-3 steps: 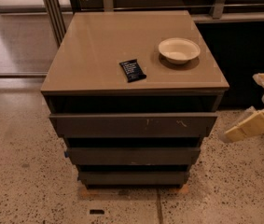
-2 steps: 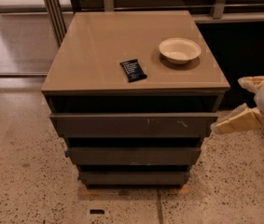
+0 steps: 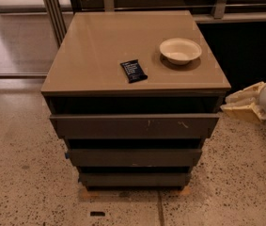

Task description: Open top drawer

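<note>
The top drawer (image 3: 123, 126) is the widest dark grey front of the cabinet, with small pale scratches right of centre. A dark gap shows between it and the tan cabinet top (image 3: 95, 55). My gripper (image 3: 231, 105) is cream-coloured and comes in from the right edge of the camera view. Its tip is level with the drawer's upper right corner and just beside it. I cannot tell whether it touches the drawer.
A white bowl (image 3: 180, 50) and a black snack bar (image 3: 133, 71) lie on the cabinet top. Two narrower grey drawers (image 3: 135, 157) sit below the top one. Speckled floor surrounds the cabinet. Metal rails and dark panels stand behind it.
My gripper has barely moved and is still beside the right end of the top drawer. The drawer, bowl and bar have not moved.
</note>
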Available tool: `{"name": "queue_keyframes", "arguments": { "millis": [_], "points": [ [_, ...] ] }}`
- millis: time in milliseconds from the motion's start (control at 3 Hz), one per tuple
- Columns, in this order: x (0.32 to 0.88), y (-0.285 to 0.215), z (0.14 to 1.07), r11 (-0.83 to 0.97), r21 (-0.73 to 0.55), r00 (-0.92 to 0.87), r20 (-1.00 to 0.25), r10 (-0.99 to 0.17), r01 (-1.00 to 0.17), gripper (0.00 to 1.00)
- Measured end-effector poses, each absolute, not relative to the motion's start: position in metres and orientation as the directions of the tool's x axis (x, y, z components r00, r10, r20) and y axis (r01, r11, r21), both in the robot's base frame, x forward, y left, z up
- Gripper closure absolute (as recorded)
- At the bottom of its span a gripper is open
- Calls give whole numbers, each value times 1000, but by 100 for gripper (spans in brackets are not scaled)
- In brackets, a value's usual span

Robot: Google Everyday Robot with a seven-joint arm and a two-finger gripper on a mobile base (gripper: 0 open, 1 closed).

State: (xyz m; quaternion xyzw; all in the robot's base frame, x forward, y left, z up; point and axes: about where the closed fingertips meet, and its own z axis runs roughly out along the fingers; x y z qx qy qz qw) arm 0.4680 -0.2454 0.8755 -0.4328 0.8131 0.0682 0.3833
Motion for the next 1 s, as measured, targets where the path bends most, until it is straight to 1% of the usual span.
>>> {"name": "queue_keyframes", "arguments": {
  "millis": [333,667,1000],
  "points": [
    [468,-245,875,616,-221,-331,-682,-652,-756,88],
    [470,-249,865,653,-234,-338,-704,-625,-720,100],
    [467,-246,817,721,-198,-339,-779,-527,-665,100]
  ]
}}
